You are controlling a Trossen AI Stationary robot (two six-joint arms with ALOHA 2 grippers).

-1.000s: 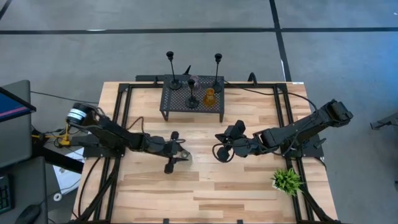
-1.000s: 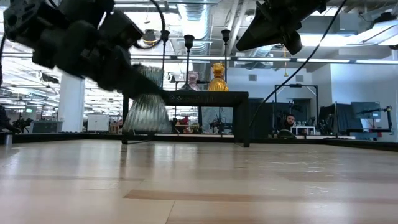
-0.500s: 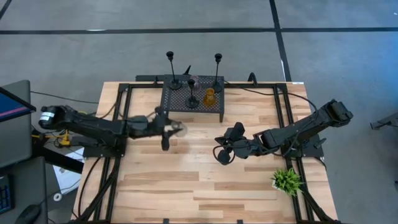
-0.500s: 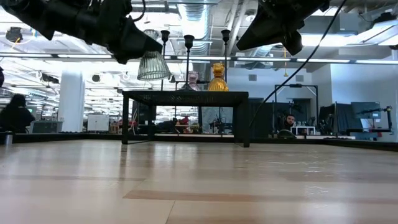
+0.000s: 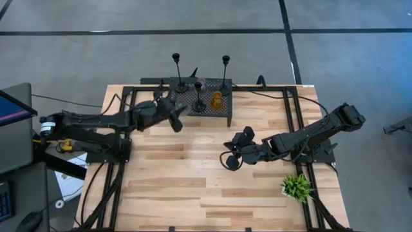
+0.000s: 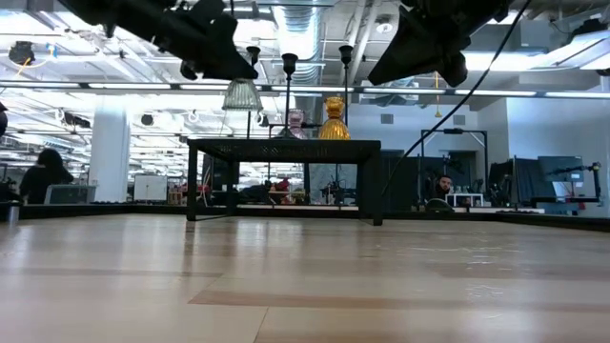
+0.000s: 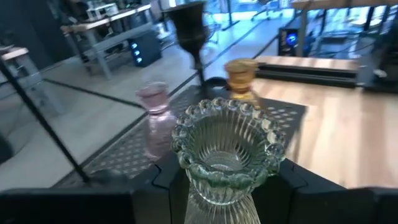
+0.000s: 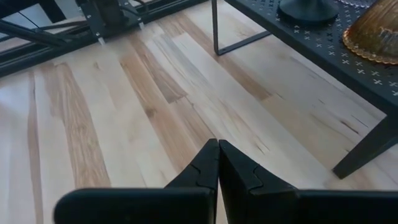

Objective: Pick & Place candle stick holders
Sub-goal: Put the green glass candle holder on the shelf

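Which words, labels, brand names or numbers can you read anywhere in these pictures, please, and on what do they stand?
None can be read.
The glass candle holder, the perforated rack and the wooden table carry no lettering.
The laptop screen at the table's left shows only colour.
The lit screens in the room behind are too small to read.

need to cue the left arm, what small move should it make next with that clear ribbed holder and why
Probably carry it a little farther over the black rack, then lower. The left end effector holds the grey-green holder at the rack's left edge, above its top; pink holder and amber holder already stand there.
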